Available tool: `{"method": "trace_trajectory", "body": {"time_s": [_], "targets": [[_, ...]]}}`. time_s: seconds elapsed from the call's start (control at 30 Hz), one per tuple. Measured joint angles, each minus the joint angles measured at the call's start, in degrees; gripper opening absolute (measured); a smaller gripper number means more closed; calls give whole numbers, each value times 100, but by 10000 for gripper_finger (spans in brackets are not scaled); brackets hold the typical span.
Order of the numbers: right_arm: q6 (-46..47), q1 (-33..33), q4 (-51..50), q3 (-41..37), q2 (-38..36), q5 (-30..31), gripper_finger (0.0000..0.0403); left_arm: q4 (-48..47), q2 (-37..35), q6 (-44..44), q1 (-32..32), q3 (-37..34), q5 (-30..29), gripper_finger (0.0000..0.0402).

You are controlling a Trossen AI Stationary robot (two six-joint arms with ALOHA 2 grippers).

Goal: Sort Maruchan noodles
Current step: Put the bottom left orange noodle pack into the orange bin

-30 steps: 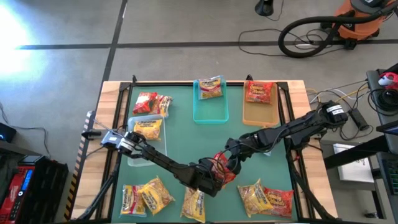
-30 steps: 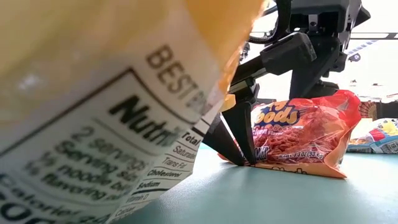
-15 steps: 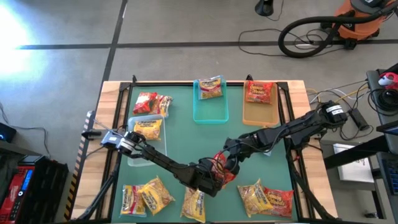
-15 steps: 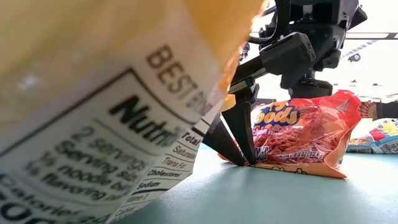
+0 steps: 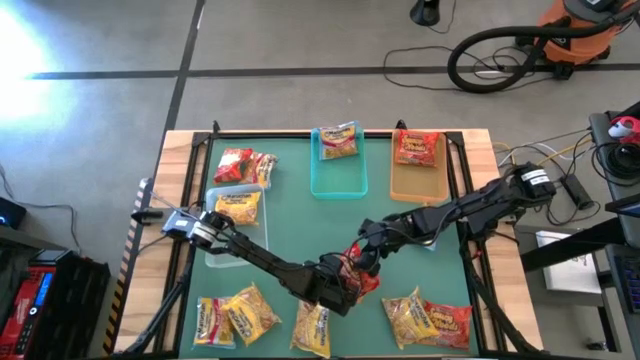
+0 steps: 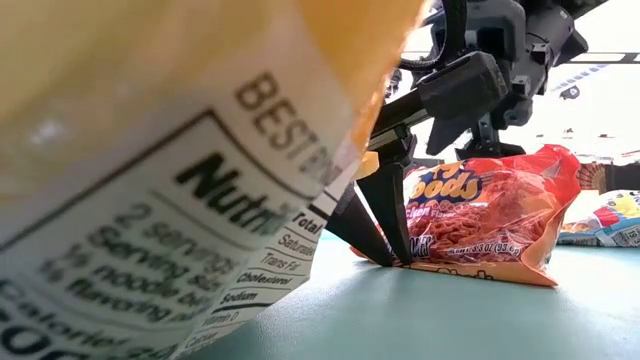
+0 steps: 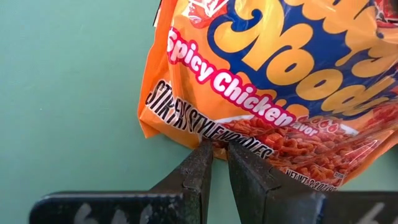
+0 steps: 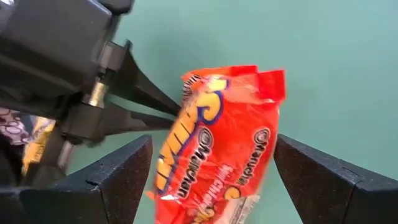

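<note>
A red-orange Maruchan noodle packet [image 5: 357,274] stands tilted near the table's middle, toward the front. My left gripper [image 7: 221,149] is shut on its lower edge, and in the low view its fingers [image 6: 385,235] point down beside the packet [image 6: 480,210]. My right gripper [image 8: 211,149] hangs open just above the packet [image 8: 217,143], one finger on each side; I see no touch. Other noodle packets lie in the clear tray [image 5: 238,207], the teal tray [image 5: 338,141] and the tan tray [image 5: 417,148]. My left gripper pinches the packet's sealed lower edge [image 7: 217,138], close to one corner, between its two fingers. The fingers slant down from the table's left side. The packet stands tilted, its printed face up, with its lower edge [image 6: 470,272] on the green mat.
Several loose packets lie along the near edge [image 5: 235,317], [image 5: 312,328], [image 5: 430,318], and a red one [image 5: 245,165] lies at the far left. One yellow packet [image 6: 180,150] sits right in front of the low camera and hides much of that view.
My right gripper has moved a little sideways toward the red-orange packet. My left gripper and the packet have stayed where they were.
</note>
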Motion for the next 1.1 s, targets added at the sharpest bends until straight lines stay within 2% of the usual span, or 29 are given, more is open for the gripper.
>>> {"method": "trace_trajectory", "body": {"time_s": [0.17,0.47,0.93,1.1], "targets": [[20,29,127,-4,72,-95,320,3,-2,39,2,0,5,39],[212,114,732,4,627,-212,313,10,-2,50,2,0,5,39],[194,126,577,6,653,-302,221,-155,-9,149,0,59,39,39],[21,127,392,14,609,-324,195,-193,-9,-67,-13,81,7,39]]}}
